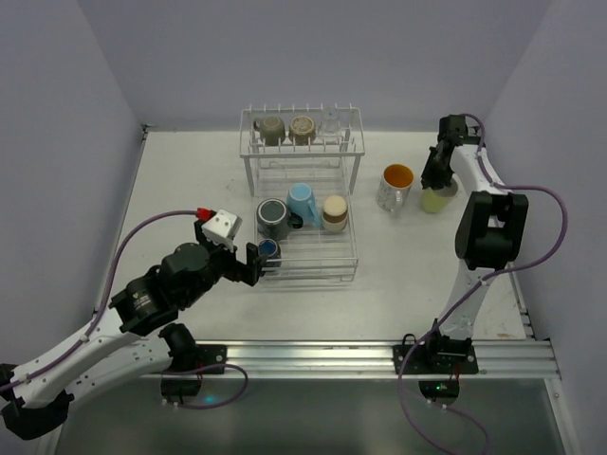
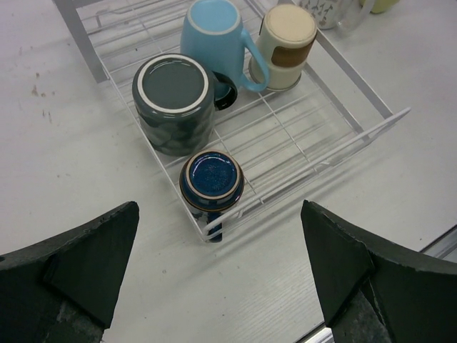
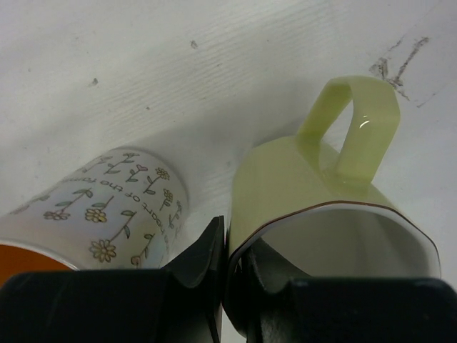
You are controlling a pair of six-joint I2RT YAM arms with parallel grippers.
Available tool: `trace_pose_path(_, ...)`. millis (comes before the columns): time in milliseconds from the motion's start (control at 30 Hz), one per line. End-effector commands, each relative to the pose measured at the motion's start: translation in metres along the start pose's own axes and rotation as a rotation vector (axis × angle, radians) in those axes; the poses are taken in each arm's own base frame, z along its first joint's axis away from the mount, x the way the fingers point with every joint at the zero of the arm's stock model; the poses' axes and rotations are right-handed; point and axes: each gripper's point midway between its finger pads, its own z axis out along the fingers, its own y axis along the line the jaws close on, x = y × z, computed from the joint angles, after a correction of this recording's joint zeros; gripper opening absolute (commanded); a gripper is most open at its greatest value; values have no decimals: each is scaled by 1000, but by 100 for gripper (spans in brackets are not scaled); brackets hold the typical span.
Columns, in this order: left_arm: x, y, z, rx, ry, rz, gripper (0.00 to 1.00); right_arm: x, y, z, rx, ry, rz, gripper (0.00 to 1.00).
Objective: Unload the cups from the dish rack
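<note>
The pale yellow-green cup point(image 1: 435, 199) is pinched on the surface point(image 1: 190, 180), right of the dish rack point(image 1: 313, 270).
From above, the right pincer point(image 1: 438, 178) is seen on that cup, beside a white cup with orange inside point(image 1: 395, 186); the left pincer point(image 1: 235, 252) is held by the rack's near-left corner. In the left wrist view its fingers point(image 2: 86, 264) are spread before a small dark blue cup point(image 2: 211, 179), with a dark green cup point(image 2: 173, 100), a light blue cup point(image 2: 214, 32) and a tan cup point(image 2: 285, 36) in the lower basket. In the right wrist view the yellow-green rim is clamped between the fingers.
</note>
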Motion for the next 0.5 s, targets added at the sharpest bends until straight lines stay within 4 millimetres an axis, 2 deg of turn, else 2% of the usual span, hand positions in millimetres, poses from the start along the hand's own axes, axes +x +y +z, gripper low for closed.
trace_pose_path(0, -1, 1, 4, -3, -10, 21, 100, -36, 12, -22, -46, -94, -21, 0)
trace_pose_path(167, 7, -1, 11, -4, 33, 37, 100, -28, 14, -10, -34, -67, -20, 0)
trace_pose_path(200, 9, -1, 12, -4, 40, 38, 100, -25, 14, -8, -21, -57, -29, 3)
trace_pose_path(267, 11, -2, 14, -8, 57, 46, 100, -23, 15, -7, -2, -51, -45, 14)
trace_pose_path(300, 12, -2, 15, -10, 64, 47, 100, -23, 16, -8, 2, -56, -49, 27)
trace_pose_path(333, 13, -2, 17, -12, 74, 49, 100, -24, 17, -9, 0, -64, -48, 34)
trace_pose_path(400, 15, -4, 18, -7, 90, 48, 100, -30, 23, -21, -29, -98, -39, 45)
trace_pose_path(467, 16, -7, 20, -1, 102, 46, 100, -33, 26, -30, -45, -118, -26, 48)
